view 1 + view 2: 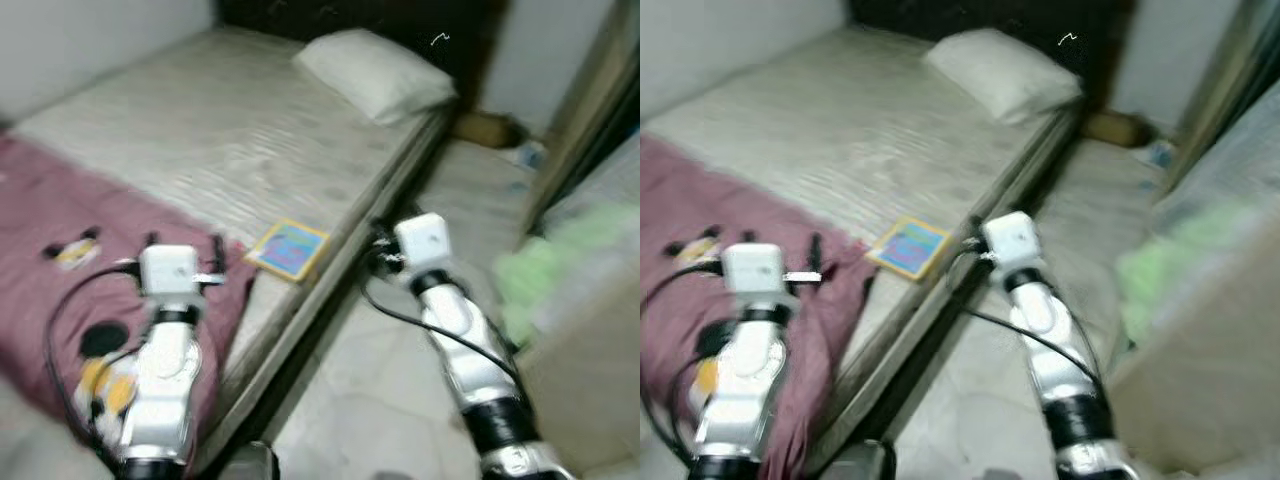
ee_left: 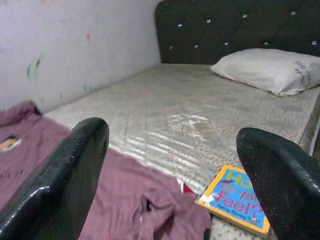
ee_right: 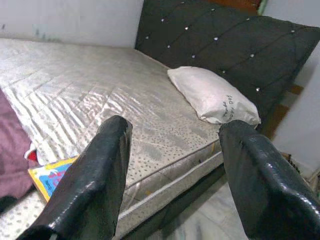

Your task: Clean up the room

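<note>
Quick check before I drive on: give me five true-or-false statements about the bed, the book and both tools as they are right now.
1. The book lies at the mattress edge. True.
2. The left tool grips the book. False: it is open and empty, with the book ahead of it.
3. A pillow sits by the dark headboard. True.
4. The maroon blanket covers the pillow. False: it lies at the opposite end.
5. The right tool is shut. False: its fingers stand apart.
</note>
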`<state>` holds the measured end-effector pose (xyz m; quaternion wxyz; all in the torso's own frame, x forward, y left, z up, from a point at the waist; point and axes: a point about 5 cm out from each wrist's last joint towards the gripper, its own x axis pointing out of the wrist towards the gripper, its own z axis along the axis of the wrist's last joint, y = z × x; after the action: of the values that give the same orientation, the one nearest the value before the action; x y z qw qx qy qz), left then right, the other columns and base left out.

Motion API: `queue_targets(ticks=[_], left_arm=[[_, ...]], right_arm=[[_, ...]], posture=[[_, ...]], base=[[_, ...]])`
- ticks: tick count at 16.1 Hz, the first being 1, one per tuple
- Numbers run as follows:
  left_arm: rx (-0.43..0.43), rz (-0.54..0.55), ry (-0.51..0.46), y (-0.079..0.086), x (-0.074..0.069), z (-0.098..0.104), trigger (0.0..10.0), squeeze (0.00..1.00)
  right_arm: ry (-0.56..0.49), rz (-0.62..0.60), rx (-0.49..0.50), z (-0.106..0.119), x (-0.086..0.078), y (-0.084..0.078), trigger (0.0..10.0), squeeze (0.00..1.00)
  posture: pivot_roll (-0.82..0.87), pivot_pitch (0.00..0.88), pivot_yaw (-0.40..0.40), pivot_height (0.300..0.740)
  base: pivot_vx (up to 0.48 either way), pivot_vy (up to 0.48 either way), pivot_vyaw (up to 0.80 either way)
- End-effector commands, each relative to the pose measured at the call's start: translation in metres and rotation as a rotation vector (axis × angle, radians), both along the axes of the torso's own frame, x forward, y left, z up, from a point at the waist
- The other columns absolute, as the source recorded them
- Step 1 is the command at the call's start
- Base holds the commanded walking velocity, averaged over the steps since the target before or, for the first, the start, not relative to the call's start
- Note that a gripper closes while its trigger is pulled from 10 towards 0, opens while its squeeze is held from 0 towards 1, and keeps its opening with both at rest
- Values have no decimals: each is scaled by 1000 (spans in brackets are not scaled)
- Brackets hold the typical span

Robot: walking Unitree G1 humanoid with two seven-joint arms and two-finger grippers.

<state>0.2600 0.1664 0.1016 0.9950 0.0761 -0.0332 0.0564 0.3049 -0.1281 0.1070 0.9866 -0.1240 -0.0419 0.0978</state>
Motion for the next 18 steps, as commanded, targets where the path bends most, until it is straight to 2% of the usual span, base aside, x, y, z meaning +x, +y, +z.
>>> queue_targets(ticks=[1,18], left_arm=[[16,15,-1,8,0,2,10000,0],[13,6,0,5,2,2,10000,0]], right_arm=[[-10,23,18,4,1,8,10000,0],[-16,33,26,4,3,9,10000,0]], posture=[[-35,25,-40,740],[-38,21,-38,740]], base=[[0,0,800],[0,0,800]])
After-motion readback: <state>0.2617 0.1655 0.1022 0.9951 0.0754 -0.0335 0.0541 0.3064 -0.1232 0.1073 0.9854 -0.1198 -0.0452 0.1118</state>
